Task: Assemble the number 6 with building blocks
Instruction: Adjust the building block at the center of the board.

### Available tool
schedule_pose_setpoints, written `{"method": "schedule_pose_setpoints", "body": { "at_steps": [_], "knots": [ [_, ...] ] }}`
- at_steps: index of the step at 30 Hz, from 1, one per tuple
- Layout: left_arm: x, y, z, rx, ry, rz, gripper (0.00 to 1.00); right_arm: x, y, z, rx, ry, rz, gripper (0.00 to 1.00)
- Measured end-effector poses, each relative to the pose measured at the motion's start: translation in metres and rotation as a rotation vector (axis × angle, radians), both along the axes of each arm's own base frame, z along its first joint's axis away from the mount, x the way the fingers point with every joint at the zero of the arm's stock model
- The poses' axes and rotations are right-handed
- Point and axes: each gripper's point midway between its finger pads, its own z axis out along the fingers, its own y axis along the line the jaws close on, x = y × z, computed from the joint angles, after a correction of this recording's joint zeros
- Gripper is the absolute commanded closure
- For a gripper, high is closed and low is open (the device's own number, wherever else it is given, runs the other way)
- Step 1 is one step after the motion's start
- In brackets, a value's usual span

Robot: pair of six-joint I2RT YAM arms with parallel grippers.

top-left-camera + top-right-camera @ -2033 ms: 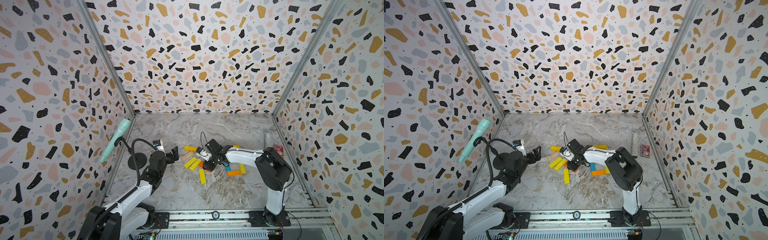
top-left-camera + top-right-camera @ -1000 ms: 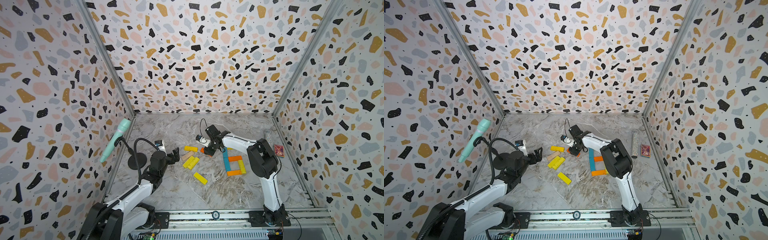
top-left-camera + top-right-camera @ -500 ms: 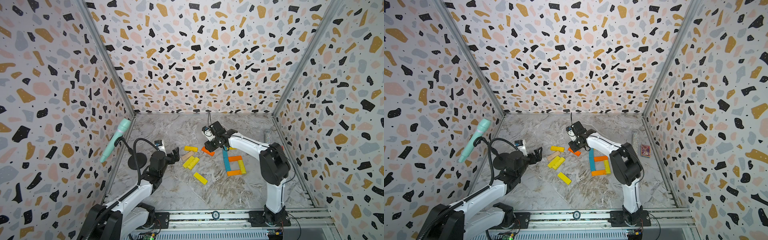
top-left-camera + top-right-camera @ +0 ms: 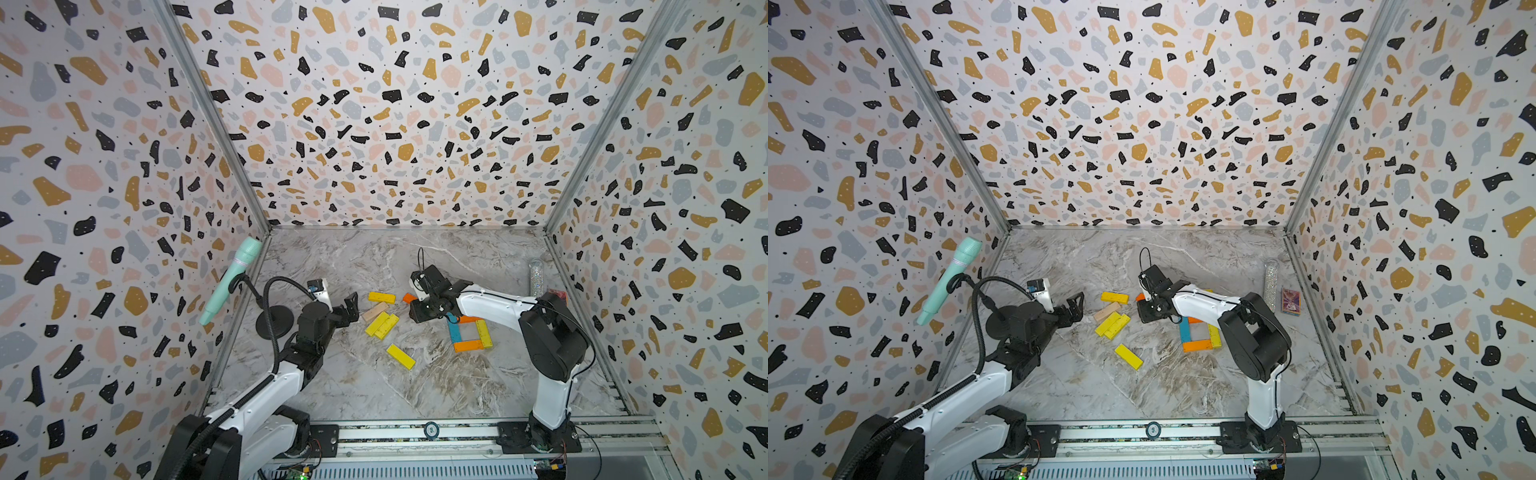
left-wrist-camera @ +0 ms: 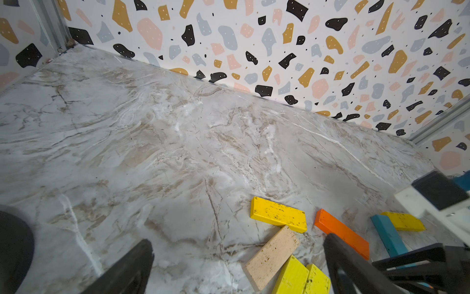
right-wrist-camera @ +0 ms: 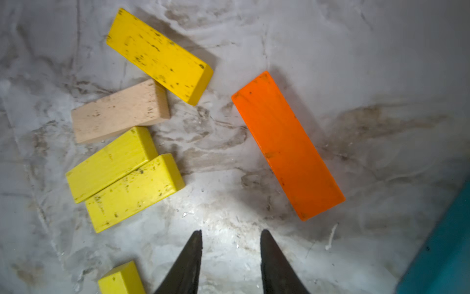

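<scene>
Several building blocks lie on the marble floor. A teal block, two orange blocks and a yellow one form a closed square. To its left lie a loose orange block, a beige one and several yellow ones. My right gripper hovers low over bare floor just short of the orange block, open, with nothing between its fingers. Farther left, my left gripper is wide open and empty, beside the beige block.
A mint microphone on a black gooseneck stand stands by the left wall. A glittery clear tube and a red card box lie along the right wall. Patterned walls close three sides.
My right gripper carried the orange block back from the pile, set it down left of the teal block and let go. It has since drawn back toward the front. The left arm has not moved.
</scene>
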Motion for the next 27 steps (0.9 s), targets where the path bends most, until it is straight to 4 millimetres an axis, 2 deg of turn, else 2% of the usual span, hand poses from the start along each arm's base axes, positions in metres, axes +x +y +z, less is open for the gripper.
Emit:
{"method": "schedule_pose_setpoints", "body": {
  "at_steps": [14, 27],
  "knots": [
    [0.000, 0.000, 0.001, -0.001, -0.004, 0.000, 0.01, 0.013, -0.004, -0.020, -0.006, 0.018, -0.047, 0.56],
    [0.002, -0.001, -0.001, -0.001, -0.002, -0.001, 0.00, 0.037, 0.003, -0.021, -0.019, -0.036, -0.068, 0.55]
  ]
}}
